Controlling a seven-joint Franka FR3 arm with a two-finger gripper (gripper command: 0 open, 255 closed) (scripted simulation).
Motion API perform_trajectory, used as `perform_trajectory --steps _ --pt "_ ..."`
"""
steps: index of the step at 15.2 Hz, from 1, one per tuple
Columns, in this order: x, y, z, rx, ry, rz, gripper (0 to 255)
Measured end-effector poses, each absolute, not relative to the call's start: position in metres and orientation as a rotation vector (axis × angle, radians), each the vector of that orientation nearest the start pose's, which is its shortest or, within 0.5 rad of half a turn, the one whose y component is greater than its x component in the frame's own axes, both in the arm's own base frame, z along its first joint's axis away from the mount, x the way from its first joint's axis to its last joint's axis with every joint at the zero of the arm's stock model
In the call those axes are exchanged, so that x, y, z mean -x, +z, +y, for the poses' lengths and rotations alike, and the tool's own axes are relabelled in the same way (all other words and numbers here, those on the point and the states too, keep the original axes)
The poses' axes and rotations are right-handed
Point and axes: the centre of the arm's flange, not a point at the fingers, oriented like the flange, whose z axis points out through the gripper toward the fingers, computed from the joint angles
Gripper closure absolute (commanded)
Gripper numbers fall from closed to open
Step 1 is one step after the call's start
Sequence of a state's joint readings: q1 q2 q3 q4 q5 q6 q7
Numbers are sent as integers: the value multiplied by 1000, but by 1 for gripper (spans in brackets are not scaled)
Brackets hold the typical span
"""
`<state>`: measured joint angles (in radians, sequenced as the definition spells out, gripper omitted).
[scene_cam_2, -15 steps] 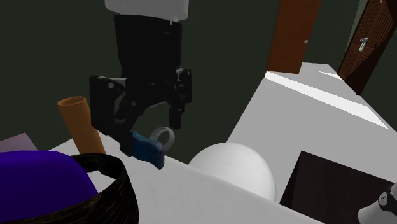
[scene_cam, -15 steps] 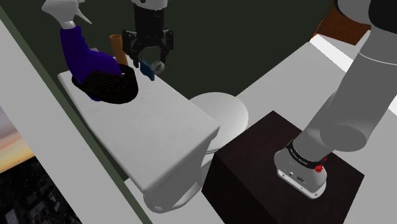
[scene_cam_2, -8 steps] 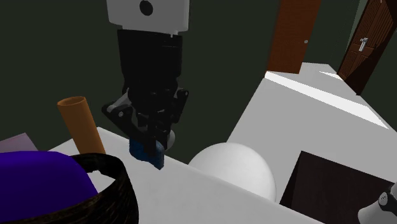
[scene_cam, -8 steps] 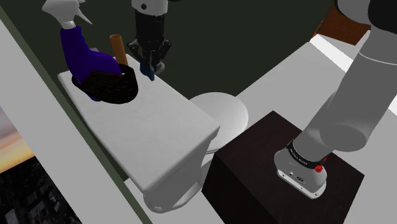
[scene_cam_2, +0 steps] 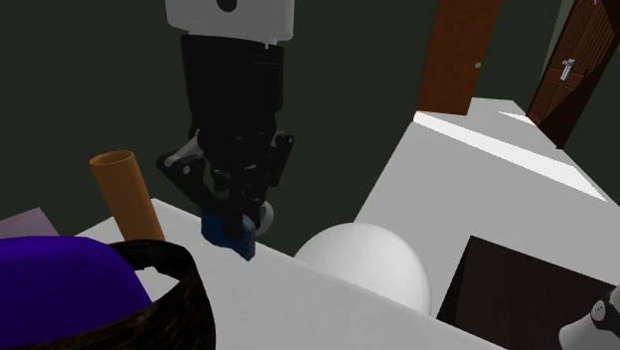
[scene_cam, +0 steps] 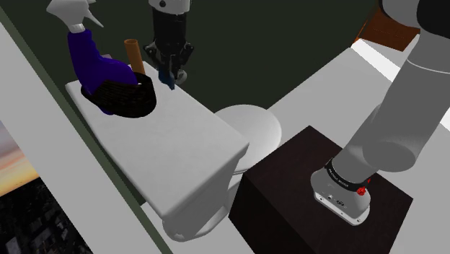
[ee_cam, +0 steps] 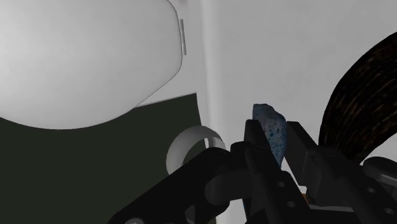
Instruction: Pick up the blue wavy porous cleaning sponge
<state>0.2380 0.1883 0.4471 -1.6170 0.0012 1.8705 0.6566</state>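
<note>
The blue porous sponge (ee_cam: 270, 130) stood on edge between the two black fingers of the gripper (ee_cam: 274, 142), which were closed against its flat sides and clasped it, its lower part poking out beyond the fingertips. In the shoulder view the sponge (scene_cam: 168, 78) sat at the far end of the white toilet tank lid (scene_cam: 177, 148), under the gripper (scene_cam: 170, 63) that pointed straight down at it; whether its lower edge touched the lid could not be told. In the second exterior view the sponge (scene_cam_2: 229, 237) hung below the black gripper (scene_cam_2: 234, 207), just beside a small white ring (scene_cam_2: 262, 213) that lay at the lid's edge. A dark woven basket (scene_cam: 126, 99) stood close by on the same lid, holding a purple bottle (scene_cam: 88, 56) with a white spray head (scene_cam: 72, 12). An orange-brown tube (scene_cam: 133, 51) stood upright behind the basket, near the gripper. Below the tank was the rounded white toilet lid (scene_cam: 254, 125), and further toward the shoulder view's lower right the dark box stand (scene_cam: 285, 180) carried the white arm's base (scene_cam: 345, 189). Two brown doors (scene_cam_2: 455, 56) showed beyond in the second exterior view.
</note>
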Motion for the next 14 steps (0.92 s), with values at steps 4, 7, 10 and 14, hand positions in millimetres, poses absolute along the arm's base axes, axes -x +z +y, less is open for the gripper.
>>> perform_trajectory --steps 4,7,10,14 --pt "-496 548 380 3025 -22 -27 255" --pt "-495 564 379 3025 -22 -27 255" --pt "-496 579 380 3025 -22 -27 255" --pt "-495 598 380 3025 -22 -27 255"
